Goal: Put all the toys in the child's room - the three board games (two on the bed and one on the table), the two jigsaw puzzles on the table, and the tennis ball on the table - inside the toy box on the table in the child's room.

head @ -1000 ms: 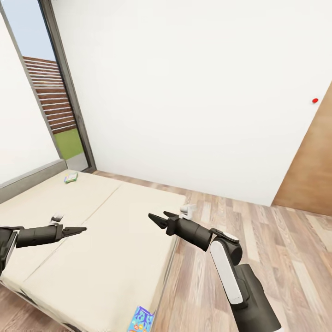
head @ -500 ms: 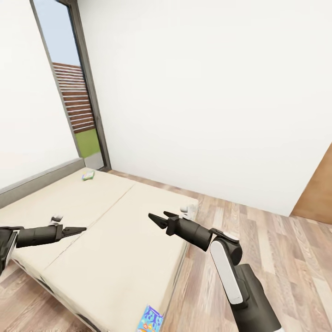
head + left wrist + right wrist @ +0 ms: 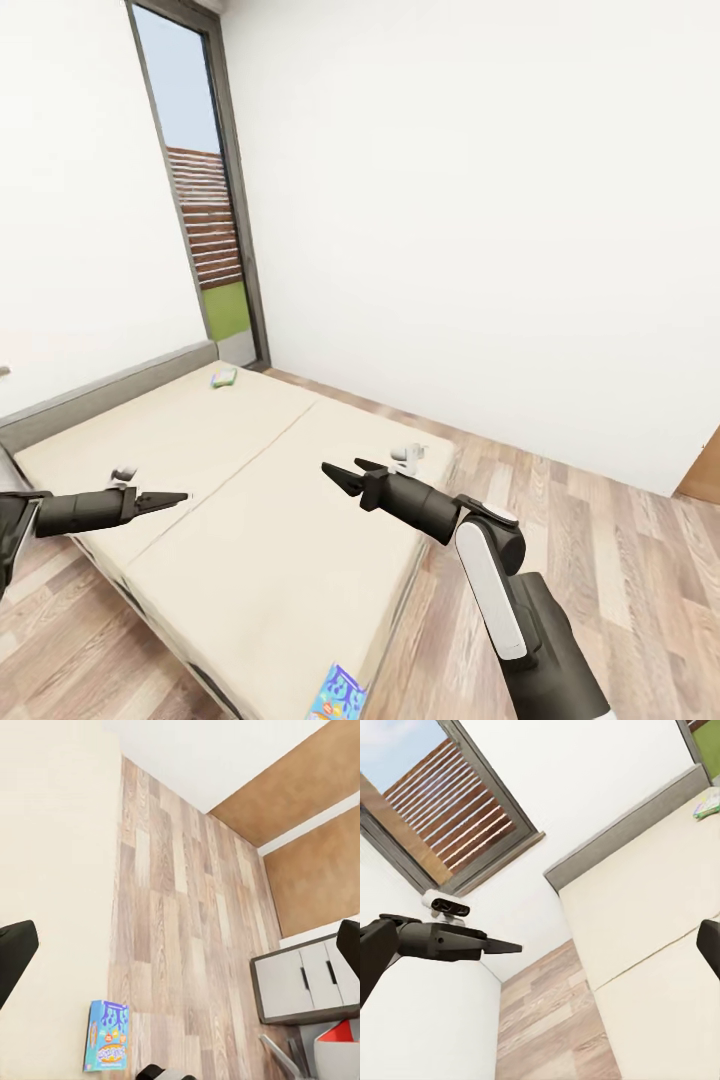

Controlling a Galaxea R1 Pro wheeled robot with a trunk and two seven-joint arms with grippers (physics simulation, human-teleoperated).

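- Hovering over the bed (image 3: 250, 500), both arms reach forward with nothing in them; the left gripper (image 3: 172, 497) has its fingers spread wide apart; the right gripper (image 3: 340, 474) stands spread, its two tips apart.
- The blue game (image 3: 338, 694) lies at the bed's near edge, below and well apart from the right gripper; the left wrist view has it (image 3: 106, 1035) where mattress meets floor (image 3: 187, 945).
- The green-white game (image 3: 224, 377) lies at the far corner by the headboard (image 3: 110, 388), near the window (image 3: 205, 200); well beyond both grippers.
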